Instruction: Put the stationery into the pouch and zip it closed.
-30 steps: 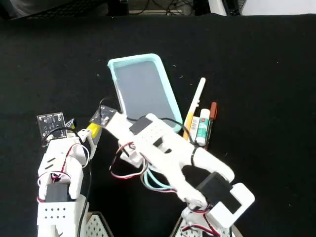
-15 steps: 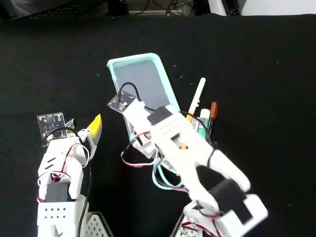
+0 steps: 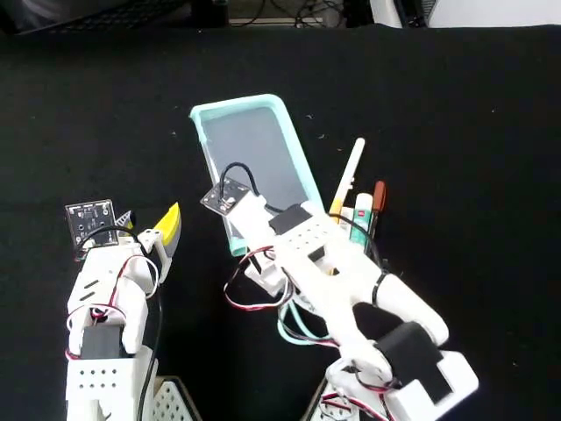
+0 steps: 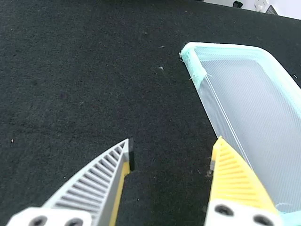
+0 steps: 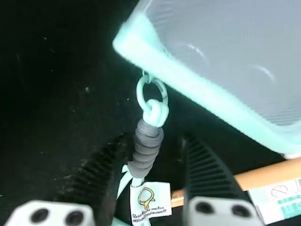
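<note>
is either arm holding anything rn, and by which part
Nothing is held. The right gripper has its jaws open either side of the zipper pull, gaps showing; the left gripper is open too.

Looks like a robotics lab bench. Black cloth table point(image 3: 473, 105), loose cables point(image 3: 302, 10) behind it, bare circuit board point(image 3: 90, 221).

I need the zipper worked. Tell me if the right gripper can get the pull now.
Likely yes: the right gripper is open, the pull sits between its jaws, nothing blocking.
</note>
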Available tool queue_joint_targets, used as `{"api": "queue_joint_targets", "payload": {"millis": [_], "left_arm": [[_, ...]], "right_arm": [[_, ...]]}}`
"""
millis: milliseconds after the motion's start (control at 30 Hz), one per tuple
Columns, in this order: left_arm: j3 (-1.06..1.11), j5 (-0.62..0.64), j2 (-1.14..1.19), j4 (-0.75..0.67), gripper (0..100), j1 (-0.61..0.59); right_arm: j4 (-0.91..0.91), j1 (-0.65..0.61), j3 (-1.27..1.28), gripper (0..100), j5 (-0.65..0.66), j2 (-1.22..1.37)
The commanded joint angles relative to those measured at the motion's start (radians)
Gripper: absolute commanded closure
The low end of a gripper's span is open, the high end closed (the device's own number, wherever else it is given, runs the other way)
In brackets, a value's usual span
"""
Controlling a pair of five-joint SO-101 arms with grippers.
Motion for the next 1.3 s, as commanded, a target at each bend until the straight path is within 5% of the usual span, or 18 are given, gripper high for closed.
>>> {"api": "queue_joint_targets", "payload": {"millis": [0,133,367,533,800,1267], "left_arm": [[0.005,-0.002,-0.008,-0.003,72,-0.010],[0.008,-0.006,-0.008,0.002,72,-0.005],[0.015,-0.009,0.000,0.137,71,0.124],[-0.027,-0.107,-0.006,0.216,72,0.209],[-0.050,-0.143,-0.005,0.207,72,0.102],[-0.015,-0.143,-0.003,0.097,72,0.237]], "right_arm": [[-0.011,0.011,-0.008,86.9,0.008,0.013],[-0.005,0.012,-0.004,99.2,0.029,0.013],[-0.012,0.109,-0.012,98.6,0.035,-0.113],[-0.021,0.031,-0.047,98.6,0.025,-0.236],[0.032,-0.021,-0.199,98.6,0.005,-0.248],[0.051,-0.089,-0.228,98.6,0.003,-0.255]]}}
